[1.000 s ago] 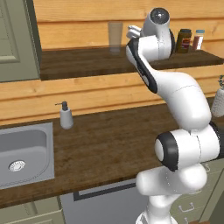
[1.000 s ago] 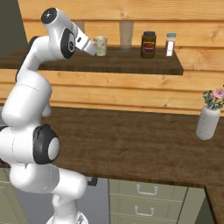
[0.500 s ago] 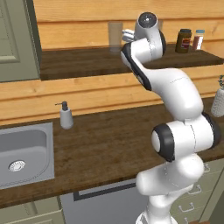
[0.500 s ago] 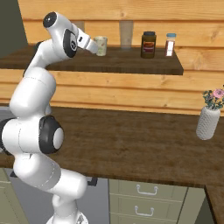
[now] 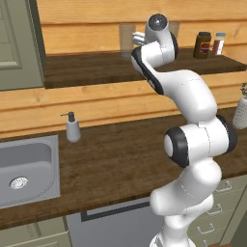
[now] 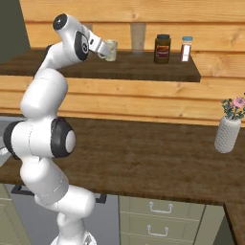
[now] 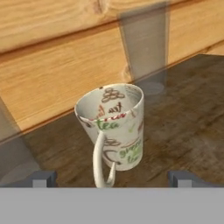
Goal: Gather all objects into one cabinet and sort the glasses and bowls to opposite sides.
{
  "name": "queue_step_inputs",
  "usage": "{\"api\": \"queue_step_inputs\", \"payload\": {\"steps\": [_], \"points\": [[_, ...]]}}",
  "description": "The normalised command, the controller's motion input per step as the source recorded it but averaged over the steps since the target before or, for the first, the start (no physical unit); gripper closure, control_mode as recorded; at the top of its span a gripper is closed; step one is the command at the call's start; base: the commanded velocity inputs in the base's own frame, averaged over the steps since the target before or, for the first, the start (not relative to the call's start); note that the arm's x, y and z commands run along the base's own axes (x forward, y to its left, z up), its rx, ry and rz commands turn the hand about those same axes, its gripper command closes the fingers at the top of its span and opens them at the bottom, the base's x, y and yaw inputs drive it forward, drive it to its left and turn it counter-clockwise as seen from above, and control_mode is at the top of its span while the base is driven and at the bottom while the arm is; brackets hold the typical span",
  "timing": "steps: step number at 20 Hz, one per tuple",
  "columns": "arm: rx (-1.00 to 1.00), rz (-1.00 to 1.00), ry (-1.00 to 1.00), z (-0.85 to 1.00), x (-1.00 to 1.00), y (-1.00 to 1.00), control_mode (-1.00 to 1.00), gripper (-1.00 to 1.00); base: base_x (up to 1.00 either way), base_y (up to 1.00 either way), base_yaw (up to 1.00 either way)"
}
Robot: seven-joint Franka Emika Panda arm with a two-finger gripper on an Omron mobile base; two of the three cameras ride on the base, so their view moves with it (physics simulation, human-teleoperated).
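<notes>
Hand view: mug (image 7: 114, 127) btwn open gripper (image 7: 111, 178) tips.

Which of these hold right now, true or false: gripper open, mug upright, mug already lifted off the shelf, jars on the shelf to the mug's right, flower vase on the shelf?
1. The gripper is open. True: its fingertips stand wide apart, one each side of the mug.
2. The mug stands upright. True: its open mouth faces up and its handle points toward the hand.
3. The mug is lifted off the shelf. False: it rests on the dark wooden shelf.
4. Two jars stand on the shelf to the mug's right. True in the right base view.
5. The flower vase is on the shelf. False: it stands on the counter below.
</notes>
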Motion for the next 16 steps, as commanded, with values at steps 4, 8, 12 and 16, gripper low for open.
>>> {"api": "queue_step_inputs", "payload": {"steps": [4,8,12,16], "points": [[0.0,0.0,0.02,-0.1,0.09,0.0,-1.0,-1.0,0.0,0.0,0.0],[-0.01,-0.01,0.02,-0.11,0.23,0.0,-1.0,-1.0,0.0,0.0,0.0],[-0.01,-0.02,0.0,-0.03,0.36,0.0,-1.0,-1.0,0.0,0.0,0.0],[0.0,-0.03,0.01,0.0,0.41,0.0,-1.0,-1.0,0.0,0.0,0.0]]}}
